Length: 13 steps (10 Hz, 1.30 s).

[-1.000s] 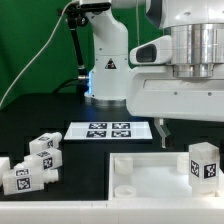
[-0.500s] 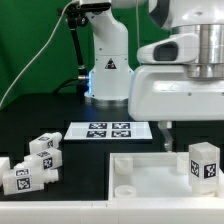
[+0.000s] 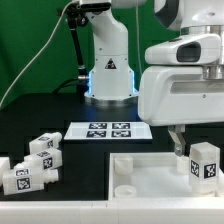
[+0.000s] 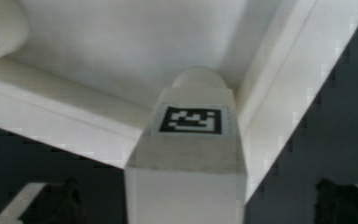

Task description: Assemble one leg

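Note:
The leg [image 3: 204,162] is a small white block with a black-and-white tag. It stands upright on the large white tray [image 3: 140,172] at the exterior view's right. My gripper [image 3: 196,140] hangs just above it, with one grey finger [image 3: 177,141] down beside the leg. In the wrist view the leg [image 4: 190,150] fills the middle, tag facing the camera. My gripper [image 4: 185,207] is open. Its dark fingertips [image 4: 23,204] stand apart on either side of the leg and do not touch it. The tray's raised rim [image 4: 51,108] runs behind the leg.
Three more white tagged blocks [image 3: 38,163] lie loose on the black table at the exterior view's left. The marker board [image 3: 110,130] lies flat in the middle. The arm's base [image 3: 108,70] stands behind it, in front of a green backdrop.
My gripper has moved toward the exterior view's right and now stands over the upright leg. The leg and the other parts have not moved.

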Tool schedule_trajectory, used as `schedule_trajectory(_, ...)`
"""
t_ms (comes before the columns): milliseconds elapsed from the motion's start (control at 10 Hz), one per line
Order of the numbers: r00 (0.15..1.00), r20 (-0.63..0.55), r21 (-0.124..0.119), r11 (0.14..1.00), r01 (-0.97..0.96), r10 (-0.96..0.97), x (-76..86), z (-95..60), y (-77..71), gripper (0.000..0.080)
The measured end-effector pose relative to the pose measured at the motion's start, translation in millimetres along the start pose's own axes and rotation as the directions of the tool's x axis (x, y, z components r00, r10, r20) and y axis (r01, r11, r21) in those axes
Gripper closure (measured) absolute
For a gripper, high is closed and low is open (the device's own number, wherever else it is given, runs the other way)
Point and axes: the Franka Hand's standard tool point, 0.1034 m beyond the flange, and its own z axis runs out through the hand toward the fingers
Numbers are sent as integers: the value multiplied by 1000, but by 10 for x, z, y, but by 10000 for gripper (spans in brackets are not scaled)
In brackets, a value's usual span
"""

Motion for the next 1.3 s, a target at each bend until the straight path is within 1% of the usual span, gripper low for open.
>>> schedule_trajectory(200,1000,0,0,1000,-1,1,-2,1,9,408)
schedule_trajectory(300,1000,0,0,1000,-9,9,-3,2,9,408)
schedule_trajectory(400,999,0,0,999,-39,39,-3,2,9,519)
schedule_trajectory(600,999,0,0,999,-41,41,-3,2,10,519)
schedule_trajectory(700,993,0,1,993,-121,121,-3,2,9,519)
schedule_trajectory(900,939,-2,3,939,-343,343,-4,6,12,519)
schedule_trajectory(1100,816,-6,4,816,-577,577,-8,13,24,519)
schedule_trajectory(1200,690,-3,3,690,-724,724,-18,16,31,519)
schedule_trajectory(1300,563,-1,3,563,-826,826,-24,19,25,518)
